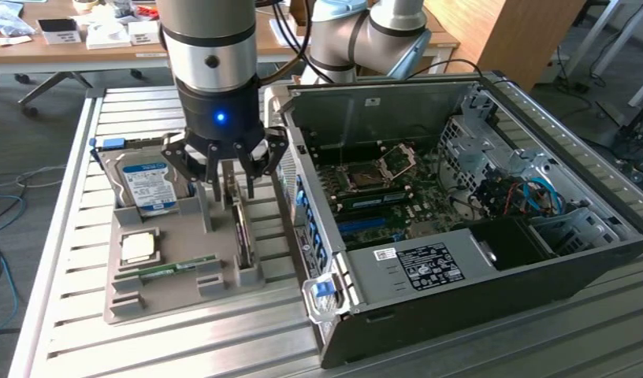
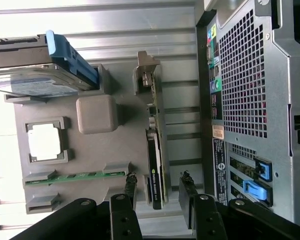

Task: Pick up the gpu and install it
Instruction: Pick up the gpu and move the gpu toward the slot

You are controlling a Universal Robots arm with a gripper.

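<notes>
Grey plastic parts tray [image 1: 174,299] sits on a slatted aluminium table [image 1: 195,346], just beside the open PC case [image 1: 427,323], which is at the ext. view's right. The gpu [image 1: 240,232] stands on its long edge in a slot of the tray, on the side nearest the case. It has a dark face w/ a green board edge and a silver end bracket [image 2: 146,75] at one end.

The gripper [image 1: 229,183] hangs from the arm [image 1: 211,55] directly over the gpu, jaws spread wide and holding nothing. In the wrist view its two black fingers [image 2: 130,189] straddle the card's end opposite the bracket, one each side. A gap shows btwn each finger and the card, so no contact. A blue light [image 1: 218,118] glows on the wrist housing.

Other tray items:
- HDD [image 1: 148,185] w/ blue-white label, upright in its holder, to the ext. view's left of the gripper.
- Square CPU [image 1: 139,248], flat in a frame.
- Narrow green RAM stick [image 1: 174,269], lying in its slot near the CPU.

Inside the case are the motherboard [image 1: 406,206] w/ a bare CPU socket [image 1: 390,161], and a PSU [image 1: 421,264] w/ a black label. The gpu is not yet lifted and not in the case.
</notes>
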